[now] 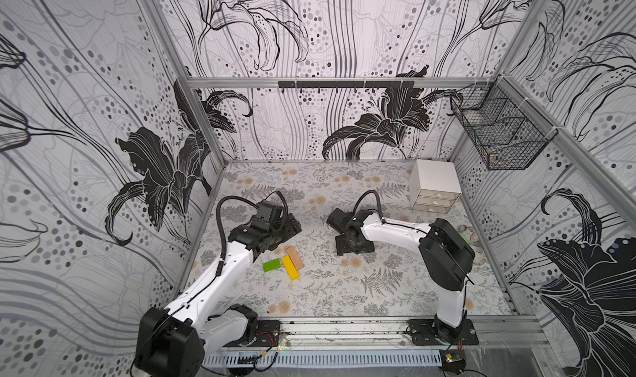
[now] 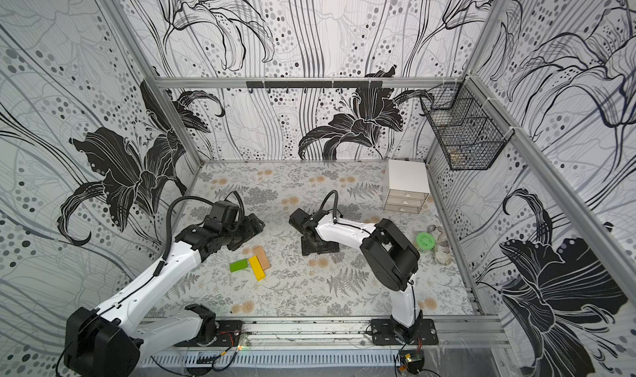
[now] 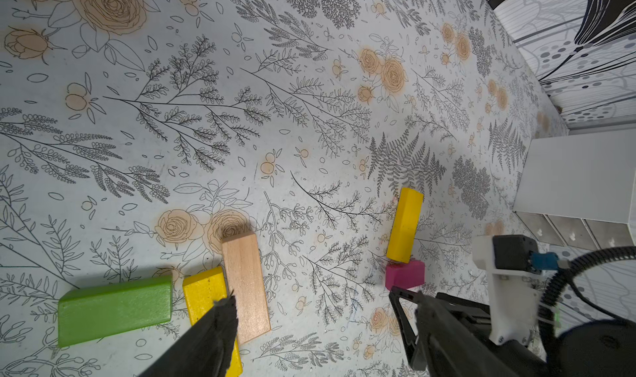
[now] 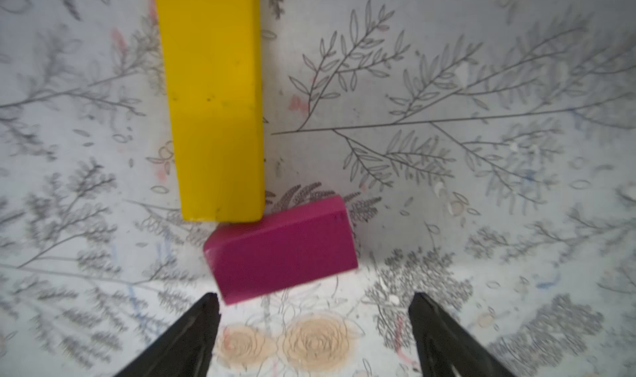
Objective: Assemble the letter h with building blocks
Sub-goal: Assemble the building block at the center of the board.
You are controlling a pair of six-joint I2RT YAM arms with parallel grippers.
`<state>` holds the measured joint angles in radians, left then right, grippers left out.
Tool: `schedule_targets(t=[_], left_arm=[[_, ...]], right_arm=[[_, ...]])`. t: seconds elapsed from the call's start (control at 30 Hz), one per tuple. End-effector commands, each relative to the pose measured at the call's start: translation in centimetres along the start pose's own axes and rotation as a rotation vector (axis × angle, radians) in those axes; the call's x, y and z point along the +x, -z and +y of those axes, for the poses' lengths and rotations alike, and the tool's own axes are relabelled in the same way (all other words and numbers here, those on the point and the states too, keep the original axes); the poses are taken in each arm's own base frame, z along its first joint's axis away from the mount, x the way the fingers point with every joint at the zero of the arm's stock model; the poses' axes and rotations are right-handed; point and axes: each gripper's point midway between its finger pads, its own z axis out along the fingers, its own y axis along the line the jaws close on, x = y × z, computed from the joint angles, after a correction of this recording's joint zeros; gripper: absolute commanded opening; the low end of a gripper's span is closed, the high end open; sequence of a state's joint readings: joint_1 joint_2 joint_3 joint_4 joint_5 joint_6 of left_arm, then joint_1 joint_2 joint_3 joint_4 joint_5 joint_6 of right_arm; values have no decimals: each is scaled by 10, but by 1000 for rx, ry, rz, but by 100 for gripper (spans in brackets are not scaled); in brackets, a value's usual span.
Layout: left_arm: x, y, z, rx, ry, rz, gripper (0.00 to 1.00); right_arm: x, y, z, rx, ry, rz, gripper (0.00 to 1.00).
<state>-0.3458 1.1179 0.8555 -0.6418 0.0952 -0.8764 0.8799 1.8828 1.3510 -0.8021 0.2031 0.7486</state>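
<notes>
right gripper (image 4: 314, 301) spread, empty | left gripper (image 1: 293, 225) spread, empty | magenta block (image 4: 282, 248) touching yellow block (image 4: 213, 100) end (askew) | green block (image 3: 115, 310), second yellow block (image 3: 204, 289), wood block (image 3: 246, 285) clustered apart

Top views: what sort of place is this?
Probably a lab robot cell: aluminium frame carrying printed wall panels, left arm and right arm bolted to a front rail, building blocks on a patterned table.

Green (image 3: 115, 310), yellow (image 3: 203, 289), wood blocks (image 3: 246, 282) clustered; second yellow (image 3: 405, 224) touching magenta (image 3: 404, 275).
</notes>
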Motion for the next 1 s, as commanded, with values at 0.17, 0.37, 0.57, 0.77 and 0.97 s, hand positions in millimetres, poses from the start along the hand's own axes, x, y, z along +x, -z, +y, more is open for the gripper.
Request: schedule_targets(t=[0.17, 0.37, 0.57, 0.77, 0.97], left_arm=[[-8, 11, 21, -73, 59, -74, 84], [-2, 9, 25, -79, 66, -52, 82], [2, 6, 28, -83, 66, -37, 75], [4, 1, 26, -74, 68, -23, 55], [2, 2, 26, -81, 63, -26, 38]], right_arm=[[-18, 89, 20, -119, 166, -169, 89], [-9, 80, 6, -73, 121, -147, 83], [25, 45, -15, -69, 21, -60, 26], [45, -2, -12, -47, -6, 19, 11], [42, -20, -1, -38, 11, 38, 9]])
